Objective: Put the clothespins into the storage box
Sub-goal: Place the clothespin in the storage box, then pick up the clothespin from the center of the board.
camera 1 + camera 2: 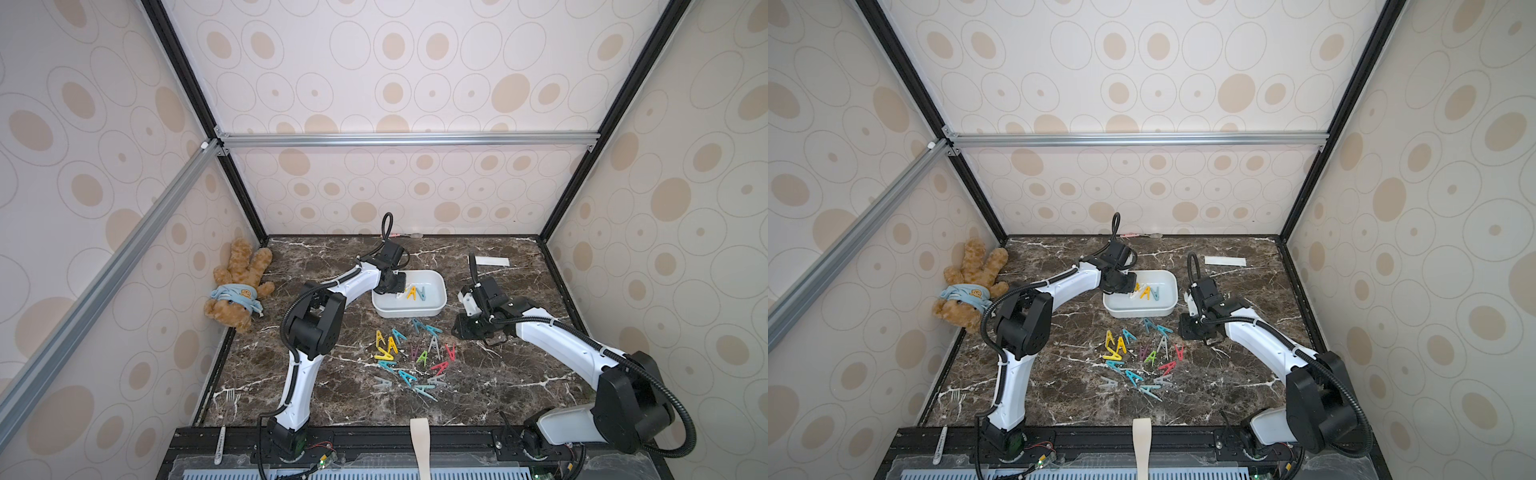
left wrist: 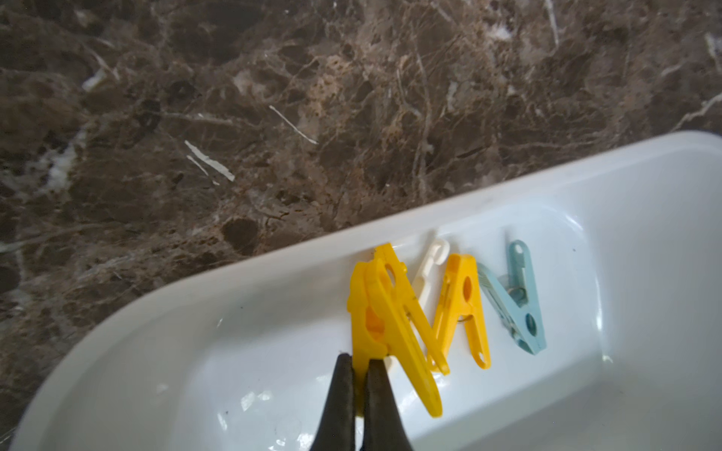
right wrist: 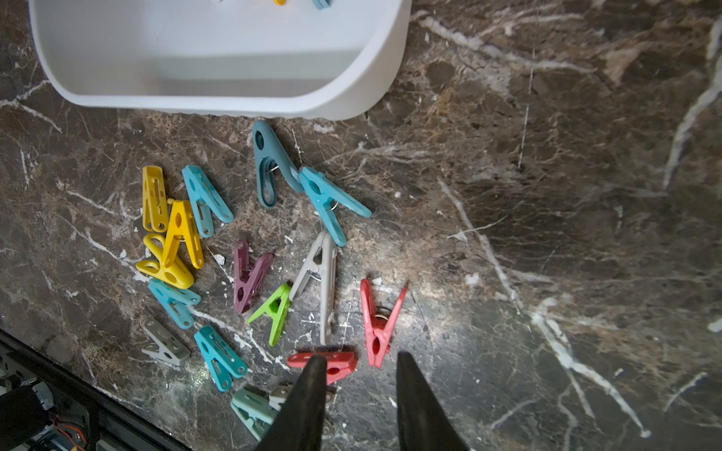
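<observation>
Yellow clothespin [image 2: 386,324] looks light, stiff, kinda slick: your left fingers [image 2: 344,386] pinch its leg tip over the storage box [image 2: 250,269]. Right fingers [image 3: 310,386] sit spread and empty, loose clothespins [image 3: 248,277] just ahead on the counter [image 3: 547,156]; I'd grab across both legs.

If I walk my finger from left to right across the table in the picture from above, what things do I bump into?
teddy bear → storage box → white paper strip
</observation>
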